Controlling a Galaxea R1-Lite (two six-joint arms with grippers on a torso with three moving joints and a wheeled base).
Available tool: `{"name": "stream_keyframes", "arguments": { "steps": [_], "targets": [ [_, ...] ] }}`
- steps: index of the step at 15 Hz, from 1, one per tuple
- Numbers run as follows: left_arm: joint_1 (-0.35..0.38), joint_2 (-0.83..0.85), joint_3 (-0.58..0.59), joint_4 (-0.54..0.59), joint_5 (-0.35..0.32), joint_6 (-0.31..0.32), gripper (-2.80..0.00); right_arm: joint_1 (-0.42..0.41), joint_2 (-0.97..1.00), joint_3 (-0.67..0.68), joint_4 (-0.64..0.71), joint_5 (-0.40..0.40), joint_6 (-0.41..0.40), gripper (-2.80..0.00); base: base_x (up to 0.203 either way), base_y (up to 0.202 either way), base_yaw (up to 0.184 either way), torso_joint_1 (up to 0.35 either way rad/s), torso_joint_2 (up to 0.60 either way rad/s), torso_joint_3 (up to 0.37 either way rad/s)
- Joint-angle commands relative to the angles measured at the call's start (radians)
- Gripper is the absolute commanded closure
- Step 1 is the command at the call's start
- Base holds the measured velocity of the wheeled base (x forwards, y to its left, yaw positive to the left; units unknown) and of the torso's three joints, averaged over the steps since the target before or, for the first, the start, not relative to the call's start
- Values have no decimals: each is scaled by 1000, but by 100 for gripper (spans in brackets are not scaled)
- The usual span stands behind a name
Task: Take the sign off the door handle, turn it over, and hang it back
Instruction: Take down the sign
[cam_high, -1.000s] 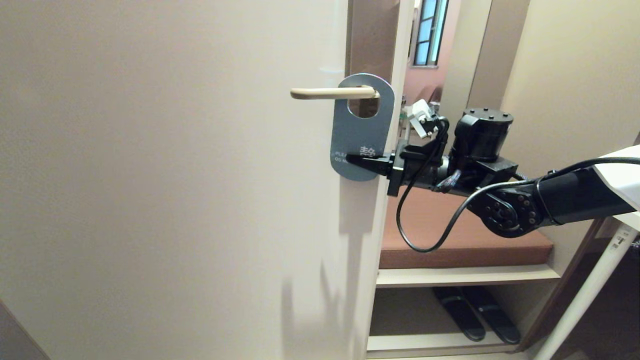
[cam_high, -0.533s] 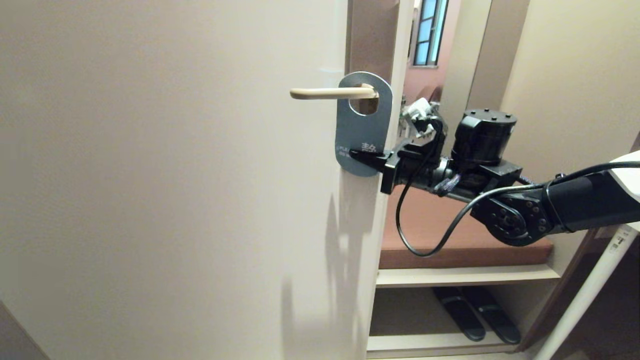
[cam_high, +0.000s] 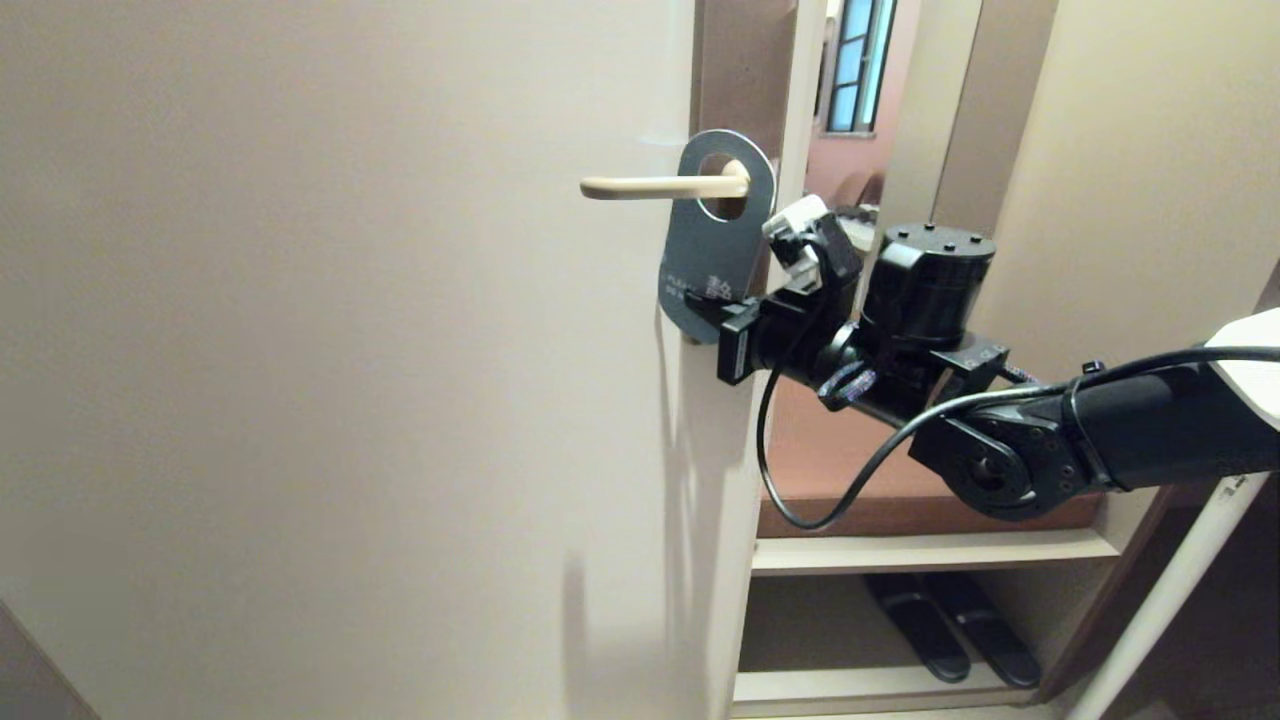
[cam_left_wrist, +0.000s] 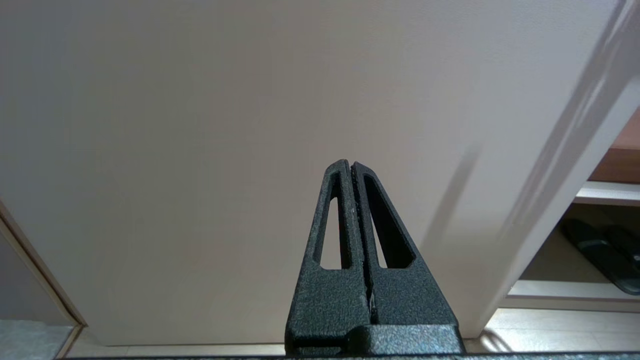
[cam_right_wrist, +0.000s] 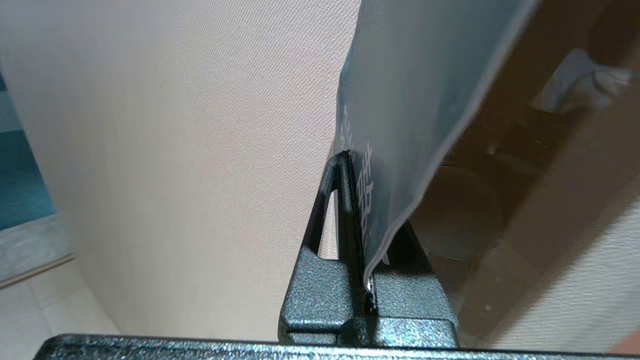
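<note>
Now the right pincer (cam_high: 700, 305) has tilted the sign (cam_high: 715, 240) on the door handle (cam_high: 660, 186).

Sign (cam_high: 712, 250) text too small to read beyond "PLEA…"; lower edge hidden btwn right gripper (cam_high: 700, 305) fingers. Door handle (cam_high: 655, 186) base, above gripper, hidden behind sign. Slippers (cam_high: 945, 625) far below gripper, partly hidden by shelf.

The blue sign (cam_high: 715, 255) hangs tilted, its big hole looped over the inner end of the slim cream door handle (cam_high: 660, 186). My right claw (cam_high: 700, 308) pinches its lower edge, white lettering facing out, the bottom swung off the door.
</note>
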Motion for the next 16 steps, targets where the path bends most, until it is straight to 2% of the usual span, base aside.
{"name": "stream_keyframes", "arguments": {
  "steps": [1,3,7,12,16],
  "targets": [
    [0,1,0,0,1,-1,0,16,3,-1,-5,-4,-2,0,0,0,0,0,0,0],
    [0,1,0,0,0,-1,0,28,3,-3,-5,-18,-6,0,0,0,0,0,0,0],
    [0,1,0,0,0,-1,0,70,3,-8,4,-97,-6,0,0,0,0,0,0,0],
    [0,1,0,0,1,0,0,106,-20,-13,82,-140,-6,0,0,0,0,0,0,0],
    [0,1,0,0,0,0,0,125,-19,-73,150,-187,-5,0,0,0,0,0,0,0]
  ]
}}
